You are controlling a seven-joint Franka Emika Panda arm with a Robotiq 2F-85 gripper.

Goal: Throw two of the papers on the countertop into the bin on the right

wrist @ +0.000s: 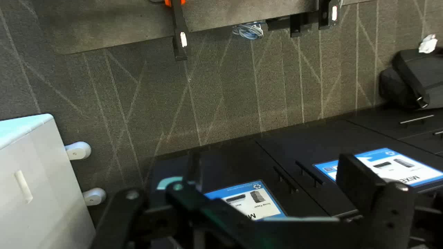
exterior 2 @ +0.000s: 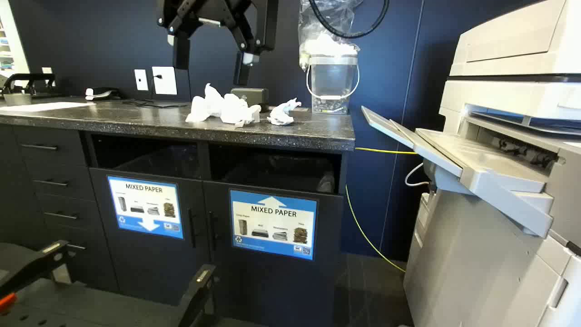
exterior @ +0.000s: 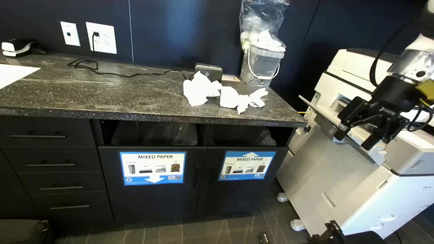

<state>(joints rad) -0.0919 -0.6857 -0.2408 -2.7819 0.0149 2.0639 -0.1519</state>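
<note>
We judge we're at the approach, pre-grab: gripper (exterior: 355,137) hangs on the near side, well apart from the counter (exterior: 112,98), fingers (exterior 2: 181,53) spread wide, nothing btwn. Papers (exterior: 198,88), approx. three, sit at the counter's right end; the right wad (exterior 2: 282,113) has a gap from the rest in an exterior view, so prob. easiest 1st pick. Next we need to go far over the counter, line up on it & pinch lightly, b/c crumpled paper may slip. Then it's back near & into the bin (exterior 2: 272,272) via the slot (exterior 2: 277,168) under the counter's near edge. Can't tell if any paper's in there; too dark.

Surface: dark speckled stone. Just far of the papers, a box (exterior: 213,72); far right, a bucket (exterior: 256,69) w/ clear bag (exterior: 262,10) over it; cord (exterior: 127,76) along the far side, sheet (exterior: 15,73) at left. Left bin (exterior: 152,203) also reads MIXED PAPER, so we mind which. Printer (exterior 2: 472,254) stands right, patterned floor (wrist: 225,103) near, blue wall (exterior 2: 381,181) far.
</note>
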